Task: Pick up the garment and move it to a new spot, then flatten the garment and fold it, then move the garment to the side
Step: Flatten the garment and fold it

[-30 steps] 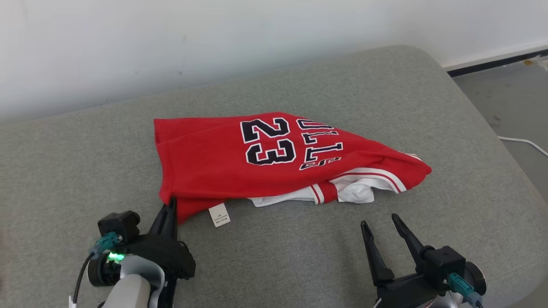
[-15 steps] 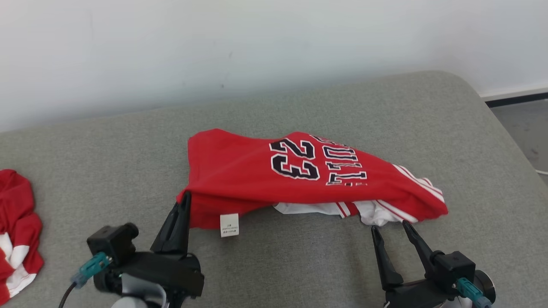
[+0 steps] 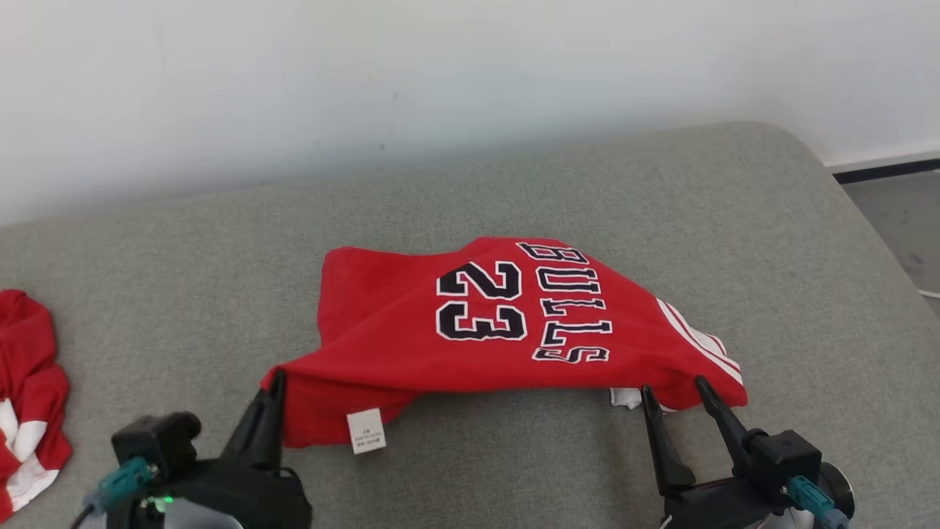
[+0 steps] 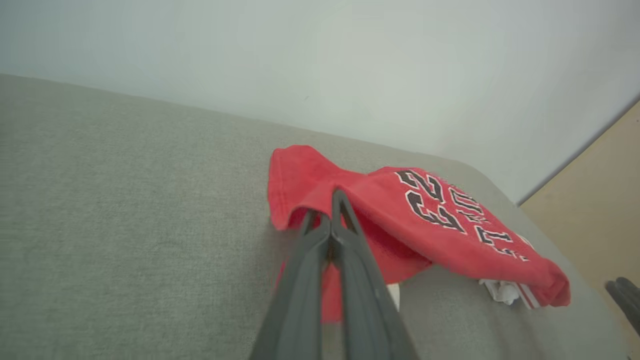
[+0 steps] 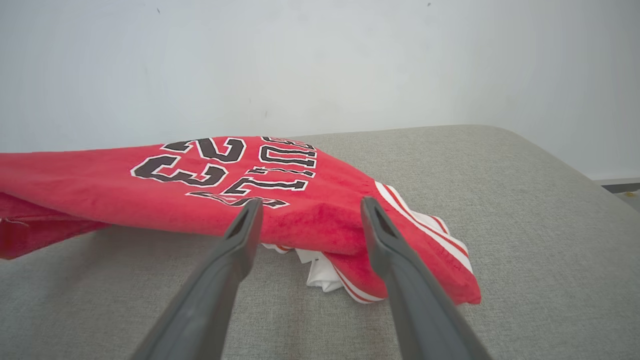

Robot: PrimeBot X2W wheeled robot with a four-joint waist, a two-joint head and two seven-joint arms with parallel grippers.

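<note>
The garment [image 3: 470, 338] is a red jersey with a black "23" and lettering, lying folded over on the grey cushion [image 3: 514, 191]. Its near left corner is lifted off the fabric. My left gripper [image 3: 273, 382] is shut on that corner, and in the left wrist view the closed fingers [image 4: 330, 235] pinch the red cloth [image 4: 425, 220]. My right gripper [image 3: 675, 393] stands open at the jersey's near right edge, and its fingertips [image 5: 250, 212] straddle the red hem [image 5: 310, 220] in the right wrist view. A white care label [image 3: 365, 430] hangs below the lifted corner.
A second red and white garment [image 3: 29, 397] lies crumpled at the cushion's left edge. A pale wall [image 3: 367, 88] rises behind the cushion. To the right the cushion rounds off toward a grey floor [image 3: 903, 220].
The head camera shifted, bringing the second garment into view at left. My left gripper pulled the jersey's corner nearer and up, turning the print toward me. The right gripper's tips now reach the hem.
</note>
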